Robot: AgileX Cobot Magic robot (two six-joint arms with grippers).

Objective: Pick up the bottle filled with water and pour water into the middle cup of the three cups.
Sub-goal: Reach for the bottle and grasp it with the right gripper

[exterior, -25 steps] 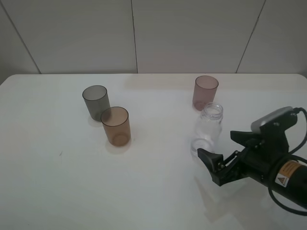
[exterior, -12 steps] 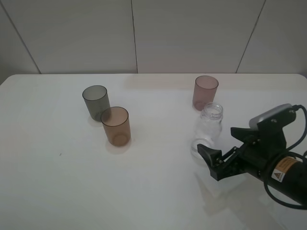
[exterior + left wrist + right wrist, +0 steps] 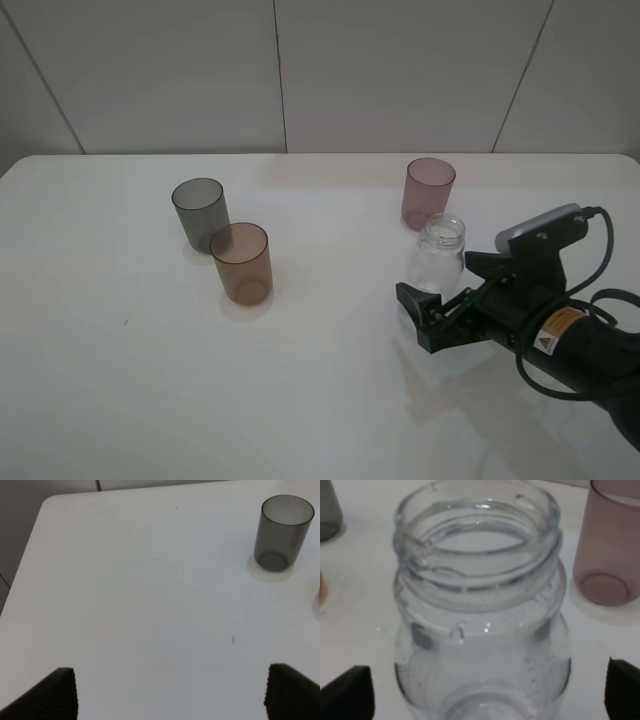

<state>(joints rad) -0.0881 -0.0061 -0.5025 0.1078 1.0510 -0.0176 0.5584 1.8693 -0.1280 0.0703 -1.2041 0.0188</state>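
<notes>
- At 4 o'clock on the white tabletop [image 3: 300, 400], a small clear colourless plastic bottle [image 3: 437, 262] with a wide threaded neck and no cap is standing upright, taller than the tumblers.
- Right gripper [image 3: 437, 276]: its black fingers are standing wide apart, flanking the bottle's lower body on either side. No contact is showing and nothing is being held.
- Left gripper [image 3: 175, 692]: its fingers are spread and empty, hovering over bare table well away from the bottle.
- Step in hand, as judged: closing on the bottle. This is calling for centring the fingers on the widest part of the body, below the rounded shoulders. The squeeze should be gentle, since thin plastic is likely yielding, with the open mouth kept level while lifting.
- Risk, as judged: an off-centre finger nudging the light bottle toward the mauve-pink translucent tumbler [image 3: 428, 192], which is standing near at the bottle's 12 o'clock.
- Bottle [image 3: 480, 630], seen close: the walls are glinting, with droplets clinging inside. The water level cannot be told.
- Destination: an amber-brown translucent straight-sided tumbler [image 3: 241, 263], the middle of the three, is standing well apart at the bottle's 9 o'clock. A smoky grey tumbler [image 3: 200, 213] is sitting just beside it at its 10 o'clock.
</notes>
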